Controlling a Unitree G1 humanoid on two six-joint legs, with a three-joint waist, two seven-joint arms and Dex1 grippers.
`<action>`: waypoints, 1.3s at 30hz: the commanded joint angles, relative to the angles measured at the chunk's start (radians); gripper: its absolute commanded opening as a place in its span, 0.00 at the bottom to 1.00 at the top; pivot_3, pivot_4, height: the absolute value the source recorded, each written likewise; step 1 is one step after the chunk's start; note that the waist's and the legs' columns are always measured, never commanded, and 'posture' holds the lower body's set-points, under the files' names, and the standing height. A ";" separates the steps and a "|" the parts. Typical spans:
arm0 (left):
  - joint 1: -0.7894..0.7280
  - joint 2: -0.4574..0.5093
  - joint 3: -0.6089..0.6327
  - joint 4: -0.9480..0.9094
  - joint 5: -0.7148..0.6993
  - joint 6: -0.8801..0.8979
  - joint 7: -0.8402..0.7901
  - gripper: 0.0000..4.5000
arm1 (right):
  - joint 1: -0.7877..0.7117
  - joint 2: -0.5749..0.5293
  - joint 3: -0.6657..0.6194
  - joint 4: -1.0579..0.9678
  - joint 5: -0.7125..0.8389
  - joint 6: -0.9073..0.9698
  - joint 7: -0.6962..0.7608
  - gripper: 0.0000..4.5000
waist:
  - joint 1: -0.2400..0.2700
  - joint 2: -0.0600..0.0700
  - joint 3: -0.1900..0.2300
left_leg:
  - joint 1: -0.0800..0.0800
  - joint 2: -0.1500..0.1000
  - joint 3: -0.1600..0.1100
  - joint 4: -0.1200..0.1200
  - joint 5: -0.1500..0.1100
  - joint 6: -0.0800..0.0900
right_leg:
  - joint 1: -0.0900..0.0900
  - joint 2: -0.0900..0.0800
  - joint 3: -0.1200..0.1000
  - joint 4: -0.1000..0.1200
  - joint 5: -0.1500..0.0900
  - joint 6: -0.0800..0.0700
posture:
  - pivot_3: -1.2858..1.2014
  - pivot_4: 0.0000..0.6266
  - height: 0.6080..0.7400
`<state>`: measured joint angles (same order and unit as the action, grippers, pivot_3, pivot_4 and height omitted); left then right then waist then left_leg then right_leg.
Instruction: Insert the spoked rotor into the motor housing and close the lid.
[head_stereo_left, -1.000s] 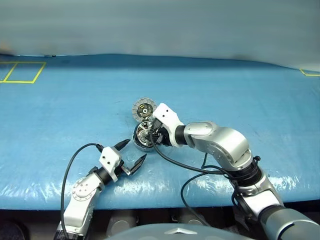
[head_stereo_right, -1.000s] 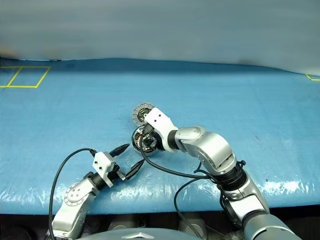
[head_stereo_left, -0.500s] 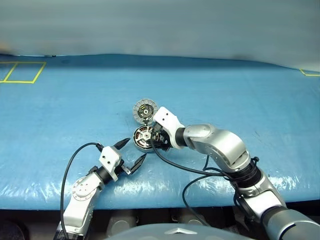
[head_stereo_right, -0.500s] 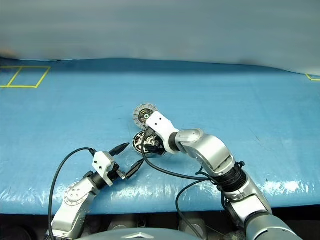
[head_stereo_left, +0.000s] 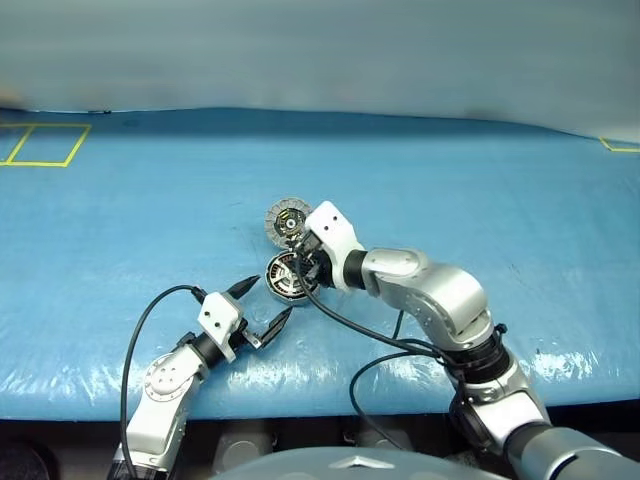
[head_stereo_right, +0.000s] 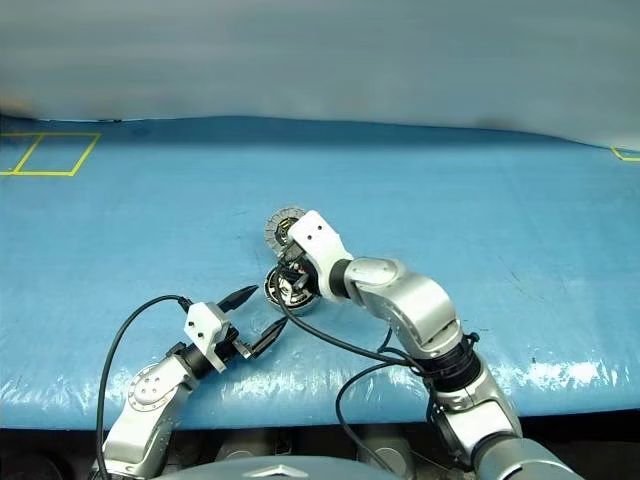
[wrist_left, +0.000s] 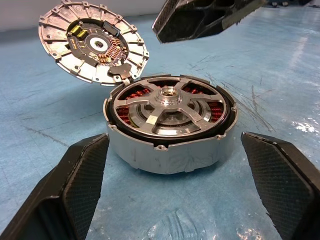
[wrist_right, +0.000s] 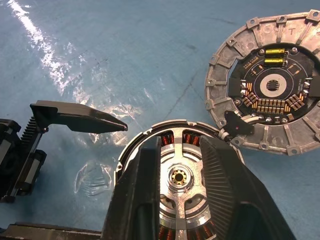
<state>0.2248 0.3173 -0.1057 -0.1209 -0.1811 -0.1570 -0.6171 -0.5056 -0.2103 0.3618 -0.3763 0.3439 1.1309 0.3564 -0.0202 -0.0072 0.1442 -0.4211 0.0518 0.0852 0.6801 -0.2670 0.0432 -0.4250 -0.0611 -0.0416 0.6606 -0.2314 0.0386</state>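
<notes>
From the head cameras, the round grey metal motor housing (head_stereo_left: 287, 277) on the blue plastic-covered table (head_stereo_left: 480, 200) is partly hidden behind the right gripper (head_stereo_right: 293, 275), so its contents are hard to read there. The left wrist view shows them plainly: the spoked rotor (wrist_left: 169, 106), with its dark rim, silver spokes and silver hub, sits down inside the housing, copper-brown windings visible between the spokes. The round grey lid (wrist_left: 93, 44) stands tilted open on its hinge at the far side of the housing, its ribbed inner face and dark centre showing.

The right gripper hangs just above the rotor with its two black fingers (wrist_right: 220, 180) drawn close together, a narrow gap left between them over the hub. They grip nothing; the tips do not touch the rotor, as the left wrist view shows.

The left gripper (head_stereo_left: 268, 301) is spread wide and empty, near the housing on the robot's side. In its own wrist view, its fingers (wrist_left: 75, 185) flank the housing without touching it.
</notes>
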 joint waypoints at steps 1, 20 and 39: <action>0.006 0.004 0.009 -0.051 -0.015 -0.008 0.001 1.00 | 0.028 0.049 0.002 0.050 -0.032 -0.085 -0.035 0.05 | 0.000 0.000 0.000 | 0.000 0.000 0.000 0.000 0.000 0.000 | 0.000 0.000 0.000 0.000 0.000 0.000 | 0.52 0.24 1.00; -0.029 -0.006 0.188 -0.145 -0.244 0.145 0.070 1.00 | 0.180 0.081 -0.053 -0.056 -0.024 -0.250 0.004 0.00 | 0.001 0.000 -0.001 | 0.002 0.001 0.000 0.000 0.000 0.000 | 0.001 0.000 0.000 0.001 0.000 0.000 | 0.52 0.24 1.00; -0.662 0.030 0.256 0.569 -0.251 0.423 0.050 0.51 | 0.743 -0.069 -0.072 -0.160 -0.139 -0.820 0.039 0.00 | 0.011 -0.007 0.001 | 0.008 -0.007 -0.004 0.002 0.001 -0.001 | 0.011 0.003 0.000 -0.001 -0.003 0.005 | 0.52 0.24 1.00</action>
<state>-0.3769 0.3368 0.1688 0.3838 -0.4703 0.3086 -0.5284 0.2234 -0.2832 0.2965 -0.5433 0.2280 0.4010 0.3934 -0.0092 -0.0142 0.1454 -0.4134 0.0449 0.0804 0.6818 -0.2661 0.0419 -0.4140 -0.0583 -0.0421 0.6597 -0.2342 0.0440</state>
